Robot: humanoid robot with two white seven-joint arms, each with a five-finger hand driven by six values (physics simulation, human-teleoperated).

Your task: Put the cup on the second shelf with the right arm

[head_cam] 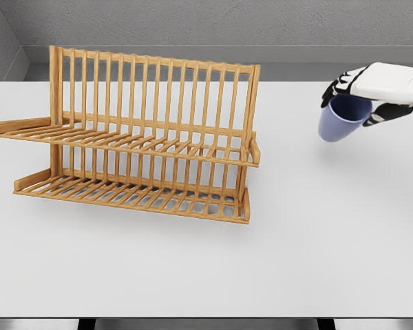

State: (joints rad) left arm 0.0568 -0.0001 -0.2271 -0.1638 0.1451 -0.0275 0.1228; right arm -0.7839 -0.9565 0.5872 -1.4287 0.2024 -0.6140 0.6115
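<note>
**Cup aloft at the far right, rack waiting to the left**

At the far right of the white table (pixel 316 261), the right hand (pixel 372 93) has its dark fingers wrapped about the rim of a lavender cup (pixel 341 118), gripping it; the cup hangs tilted, clear of the tabletop, well apart from the wooden dish rack (pixel 134 137); the upper shelf (pixel 124 141) stands empty, as does the lower. To my eye the cup looks light and rigid, smooth-walled and so likely slippery; a hold across the rim seems sound, though a handle, if any, is hidden; no left hand shows.
</note>
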